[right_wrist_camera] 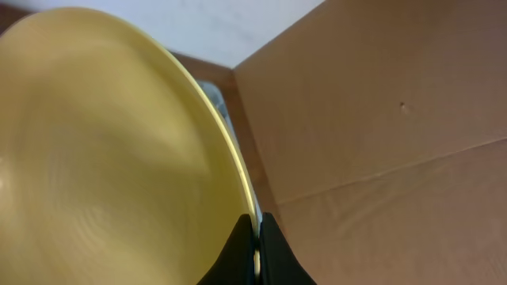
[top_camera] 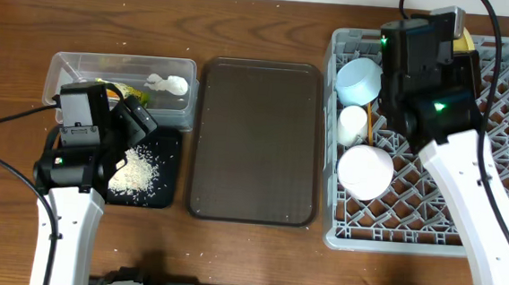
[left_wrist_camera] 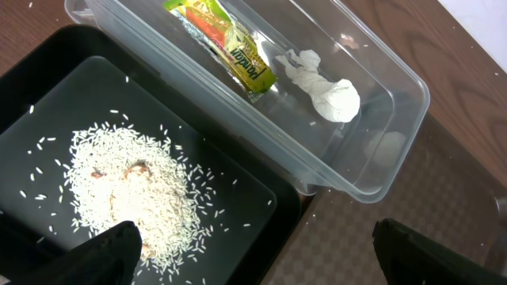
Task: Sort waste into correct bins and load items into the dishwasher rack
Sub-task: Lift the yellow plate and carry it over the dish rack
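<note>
Two arms, overhead: on the wooden table (top_camera: pixel 245 16), the left gripper (top_camera: pixel 135 121) hangs over the black tray (top_camera: pixel 167 168) of rice (top_camera: pixel 136 170); the right arm covers the far side of the grey rack (top_camera: pixel 503 178).
Rack, overhead: blue bowl (top_camera: pixel 359 80), white cup (top_camera: pixel 353 122) and pink-white bowl (top_camera: pixel 365 171) sit along its left side; the brown serving tray (top_camera: pixel 254 142) lies between rack and bins.
Left wrist: fingers wide apart, holding nothing; wrapper (left_wrist_camera: pixel 230 47) and tissue (left_wrist_camera: pixel 329 95) lie in the clear tub (left_wrist_camera: pixel 396 103).
Right wrist: right gripper (right_wrist_camera: pixel 255 237) pinched on the rim of the yellow plate (right_wrist_camera: pixel 103 158); behind it, a brown board (right_wrist_camera: pixel 380 119) and a pale wall (right_wrist_camera: pixel 222 24).

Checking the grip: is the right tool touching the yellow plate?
Touching. Right wrist view shows the right tool clamped on the yellow plate at its rim.
</note>
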Robot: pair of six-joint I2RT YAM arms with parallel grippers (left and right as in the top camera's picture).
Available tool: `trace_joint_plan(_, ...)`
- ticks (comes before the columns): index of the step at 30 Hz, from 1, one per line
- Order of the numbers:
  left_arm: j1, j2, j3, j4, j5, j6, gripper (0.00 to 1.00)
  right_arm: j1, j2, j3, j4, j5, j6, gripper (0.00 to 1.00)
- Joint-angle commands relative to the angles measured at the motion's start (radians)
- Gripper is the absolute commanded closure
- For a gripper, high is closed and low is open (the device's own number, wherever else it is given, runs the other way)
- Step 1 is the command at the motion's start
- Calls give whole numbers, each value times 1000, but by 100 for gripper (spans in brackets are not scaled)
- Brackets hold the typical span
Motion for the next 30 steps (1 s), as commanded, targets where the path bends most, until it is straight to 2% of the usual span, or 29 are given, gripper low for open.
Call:
trace_joint_plan(1, 3, 1, 11, -3, -12, -8, 4, -18, 42, 0, -26, -6, 57, 99)
trace_joint_plan(7, 3, 1, 11, -3, -12, -8, 4, -31, 108, 0, -100, -6, 129, 99)
trace_joint_plan(16, 3, 1, 11, -3, -12, -8, 4, -31, 178, 0, -125, -13, 130, 99)
trace_joint_plan(22, 3, 1, 11, -3, -12, -8, 4, -32, 202, 0, -125, -133, 130, 99)
trace_joint_plan(30, 3, 1, 11, -3, -12, -8, 4, -47, 214, -5, -132, -182, 177, 99)
